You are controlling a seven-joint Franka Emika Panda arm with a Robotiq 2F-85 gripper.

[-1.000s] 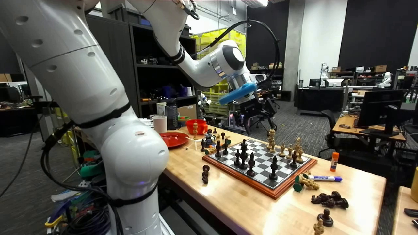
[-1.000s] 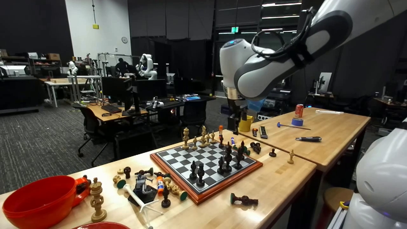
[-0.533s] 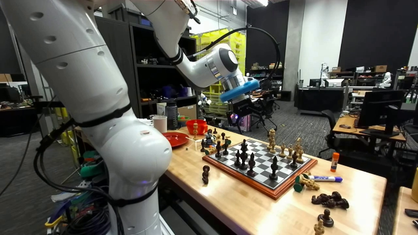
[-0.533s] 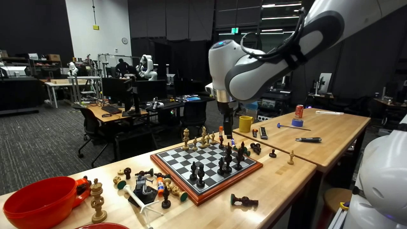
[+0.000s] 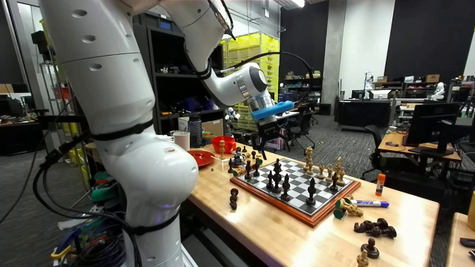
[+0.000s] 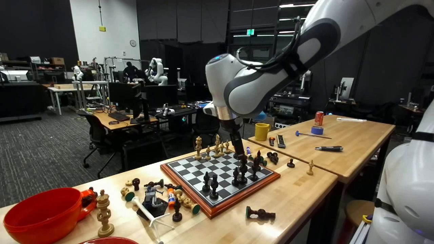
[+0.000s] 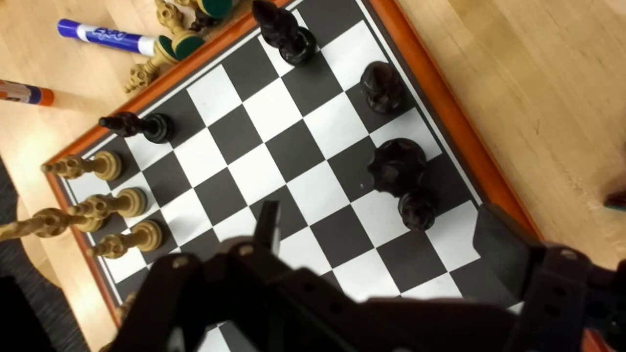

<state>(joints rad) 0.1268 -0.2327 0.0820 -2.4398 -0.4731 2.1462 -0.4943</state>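
In an exterior view, the gripper (image 6: pixel 240 155) hangs above the chessboard (image 6: pixel 224 185); in an exterior view, a dark chessman (image 5: pixel 233 198) lies off it; in the wrist view, the fingers (image 7: pixel 503 249) stand wide apart, nothing held, near a crowned piece (image 7: pixel 398 164) upright on the chessboard, progress judged early, no grasp yet made.

1. Pale wooden table (image 5: pixel 259 227), wood-framed chessboard (image 6: pixel 200 173) flat on it.
2. Red plate (image 5: pixel 201 158) near red bowl (image 6: pixel 51 226).
3. Dark chess piece (image 6: pixel 260 214) lying on its side.
4. Glue stick (image 5: pixel 380 184) upright, dry-erase marker (image 5: pixel 370 203) lying nearby.
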